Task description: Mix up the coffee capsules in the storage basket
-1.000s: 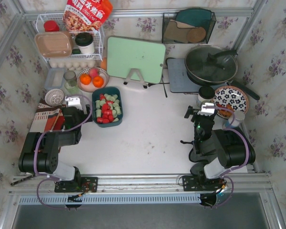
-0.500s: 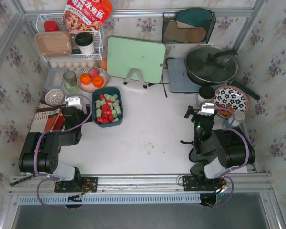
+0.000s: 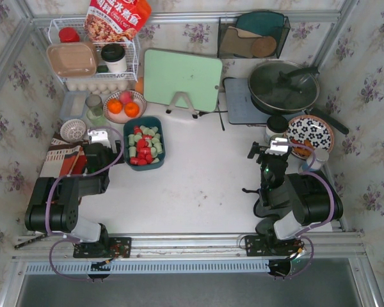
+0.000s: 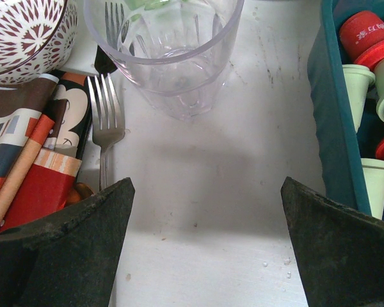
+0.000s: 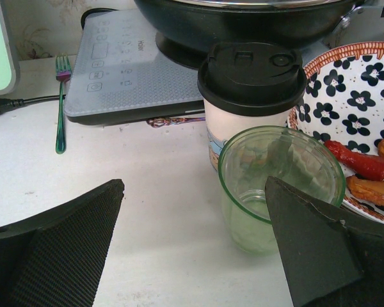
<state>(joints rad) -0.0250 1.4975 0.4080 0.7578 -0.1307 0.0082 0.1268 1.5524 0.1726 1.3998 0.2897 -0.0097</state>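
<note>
So the storage basket (image 3: 144, 119) sits on the white table (image 3: 205, 185), left of centre, right in front of the fruit bowl (image 3: 112, 115) with the oranges (image 3: 123, 107). The coffee capsules (image 3: 143, 146) are all inside it. The red ones bunch toward the near end and the pale green ones mostly fill the far end and the right side, so it looks pretty unmixed.

The left gripper (image 4: 205, 185) is just beside the basket's left wall, with its jaws spread wide and nothing between them. From the left wrist camera you can see the teal wall on the right, with a couple of red and green capsules peeking over it. A clear tumbler (image 4: 169, 57) stands straight ahead, and a fork (image 4: 105, 121) lies next to a striped cloth (image 4: 32, 160). A patterned bowl (image 4: 25, 32) sits in the corner.

The right gripper (image 5: 193, 185) is well apart from the basket, over on the right side of the table, and it's also wide open and empty. In front of it are a greenish glass jar (image 5: 278, 185), a black-lidded cup (image 5: 251, 89), a flowered plate (image 5: 365, 83) and an induction cooktop (image 5: 134, 64) with a pan (image 5: 243, 19) on it.
</note>
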